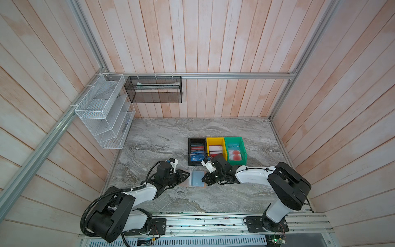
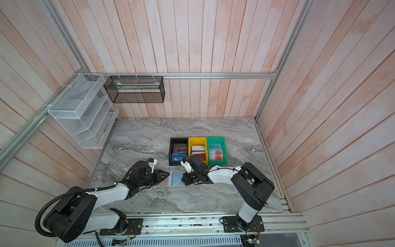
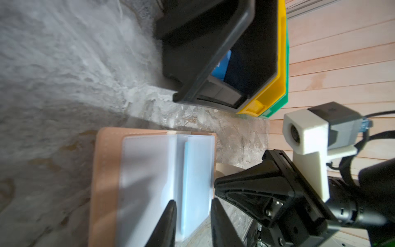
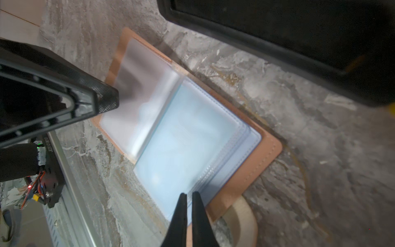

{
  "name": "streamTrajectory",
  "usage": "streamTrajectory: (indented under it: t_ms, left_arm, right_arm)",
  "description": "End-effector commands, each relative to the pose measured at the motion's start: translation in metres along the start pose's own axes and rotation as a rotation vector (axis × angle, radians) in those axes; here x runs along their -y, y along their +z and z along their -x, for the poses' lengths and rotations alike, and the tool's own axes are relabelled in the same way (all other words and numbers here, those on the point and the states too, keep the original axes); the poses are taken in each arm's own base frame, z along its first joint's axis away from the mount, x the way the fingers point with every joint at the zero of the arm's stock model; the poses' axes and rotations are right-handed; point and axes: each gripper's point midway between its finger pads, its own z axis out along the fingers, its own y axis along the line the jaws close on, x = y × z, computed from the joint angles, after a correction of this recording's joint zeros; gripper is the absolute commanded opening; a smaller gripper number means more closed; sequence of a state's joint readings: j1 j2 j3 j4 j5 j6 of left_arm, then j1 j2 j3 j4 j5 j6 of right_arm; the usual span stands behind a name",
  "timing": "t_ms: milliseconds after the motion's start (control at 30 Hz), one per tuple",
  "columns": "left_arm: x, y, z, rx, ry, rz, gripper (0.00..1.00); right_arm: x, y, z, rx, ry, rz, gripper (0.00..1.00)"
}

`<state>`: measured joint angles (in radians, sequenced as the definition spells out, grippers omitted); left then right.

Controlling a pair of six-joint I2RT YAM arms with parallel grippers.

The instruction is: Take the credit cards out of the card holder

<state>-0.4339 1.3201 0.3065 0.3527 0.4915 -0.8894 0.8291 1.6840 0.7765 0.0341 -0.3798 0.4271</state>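
While the small tan leather-look booklet card holder [image 1: 196,179] lies open and loose on the grey marbled worktop [image 1: 162,136], just in front of the black plastic bin [image 1: 196,140], any pull on it can drag the whole booklet. The left claw [image 3: 193,201], its jaws spread partway, sits over the clear plastic sleeve page [image 4: 145,89] on its own side, but whether it presses down firmly I cannot tell. The right claw [image 4: 189,194] has its jaws pressed together at the free edge of the pale bluish stack of sleeves [image 4: 188,132]; whether a card, a sleeve lip or nothing lies between them does not show. The likeliest failure is nipping sleeve and card together, so that a pull lifts the page or strains its seam instead of sliding the card out; a bite on too little edge would slip off; the layered sleeves may fan and hide the opening. Thin blue and red plastic credit cards [image 1: 197,153] lie in the black bin.
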Motion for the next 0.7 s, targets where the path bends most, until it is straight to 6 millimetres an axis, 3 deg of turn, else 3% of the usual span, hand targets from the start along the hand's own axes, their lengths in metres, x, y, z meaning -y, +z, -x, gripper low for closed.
streamTrajectory:
  t_ms: [0, 267, 667]
  left_arm:
    - [-0.026, -0.002, -0.010, -0.020, -0.018, 0.081, 0.31]
    - [-0.060, -0.002, -0.028, -0.052, -0.055, 0.187, 0.31]
    - [-0.061, 0.000, -0.030, -0.061, -0.055, 0.183, 0.30]
  right_arm:
    - [0.003, 0.008, -0.003, -0.037, 0.003, -0.046, 0.08]
    - [-0.007, 0.025, -0.006, -0.097, -0.048, -0.075, 0.08]
    - [-0.018, 0.023, 0.005, -0.093, -0.090, -0.091, 0.08]
